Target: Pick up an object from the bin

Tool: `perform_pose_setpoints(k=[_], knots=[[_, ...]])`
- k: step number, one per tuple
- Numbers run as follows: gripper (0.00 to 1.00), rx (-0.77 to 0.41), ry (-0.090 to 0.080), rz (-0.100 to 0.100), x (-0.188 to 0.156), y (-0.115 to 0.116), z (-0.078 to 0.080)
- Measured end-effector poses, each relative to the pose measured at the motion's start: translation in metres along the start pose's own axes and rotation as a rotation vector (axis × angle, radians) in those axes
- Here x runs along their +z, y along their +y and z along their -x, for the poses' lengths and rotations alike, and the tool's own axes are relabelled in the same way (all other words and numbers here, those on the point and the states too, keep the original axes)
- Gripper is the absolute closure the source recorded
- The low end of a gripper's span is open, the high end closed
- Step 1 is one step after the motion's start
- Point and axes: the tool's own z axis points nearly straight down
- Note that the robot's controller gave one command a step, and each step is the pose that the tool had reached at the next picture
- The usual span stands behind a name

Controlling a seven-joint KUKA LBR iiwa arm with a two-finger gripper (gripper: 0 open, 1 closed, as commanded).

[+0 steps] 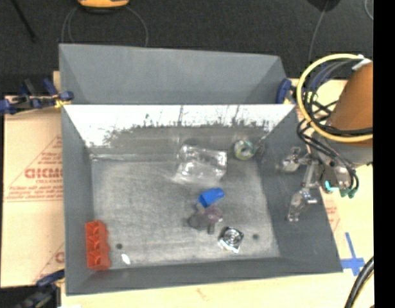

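The bin point(75, 191) is grey metal with sloped walls and a flat floor.

1. Nearest, in the floor's front left corner, a red ridged block point(97, 244) stands against the left wall. A small white scrap point(125, 258) lies just beside it.
2. Front right of centre, a squarish silver metal piece point(230, 239) lies flat on the floor.
3. Just behind it, a dark grey lump point(203, 219) touches a blue block point(211, 197). The blue block sits on the lump's far side.
4. Farther back, a crumpled clear plastic wrapper point(200, 162) lies near the rear wall.
5. In the rear right corner, a small round pale-green piece point(243, 149) rests at the foot of the wall.

The gripper point(289, 190) hangs over the bin's right sloped wall, well apart from the central group. Its fingers point(297, 205) are spread wide, with nothing between them. No item is grasped, and all items lie on the floor.
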Motion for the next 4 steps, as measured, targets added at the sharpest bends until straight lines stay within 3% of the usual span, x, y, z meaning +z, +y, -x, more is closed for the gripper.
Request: perform_pose_setpoints(k=[1, 2, 3, 4], knots=[[0.00, -0.333, -0.011, -0.002, 0.165, 0.059, -0.002], [0.00, -0.445, -0.017, -0.008, 0.166, 0.102, -0.013], [1.00, -0.448, -0.023, -0.006, 0.164, 0.103, -0.011], [1.00, -0.930, 0.001, 0.003, 0.166, 0.092, 0.047]])
